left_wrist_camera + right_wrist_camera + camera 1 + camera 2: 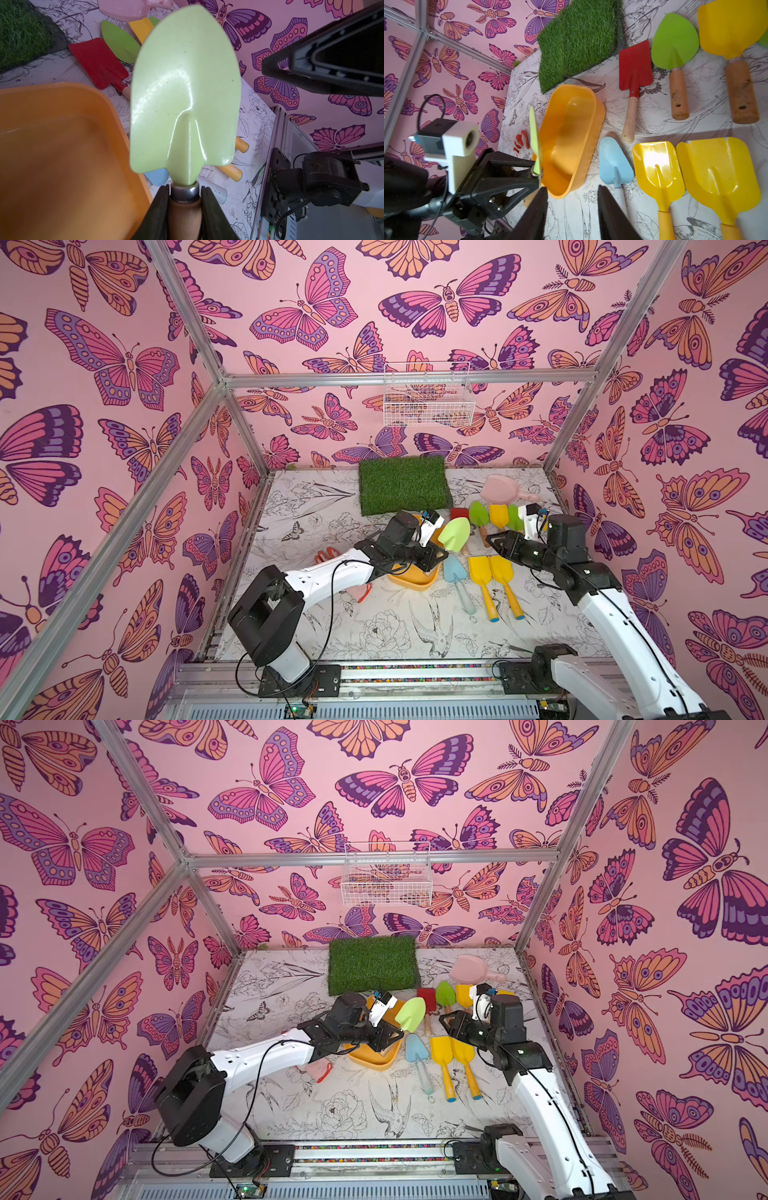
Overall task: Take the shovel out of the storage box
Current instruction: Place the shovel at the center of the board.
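A pale green shovel (454,534) (410,1014) with a brown wooden handle hangs in the air, its blade (185,93) pointing up and away from the wrist. My left gripper (185,189) (444,555) is shut on the handle just below the metal collar. The yellow-orange storage box (571,135) (413,578) lies under and beside it, and nothing shows inside it. My right gripper (572,187) (488,538) hovers open to the right of the box, with nothing between its fingers. Its tip faces the held shovel.
Red (634,66), green (675,41), blue (614,164) and several yellow shovels (656,166) lie on the table right of the box. A grass mat (403,485) and a pink scoop (498,488) lie behind. Red-pink gloves (326,556) lie left of the box. A white wire basket (428,402) hangs on the back wall.
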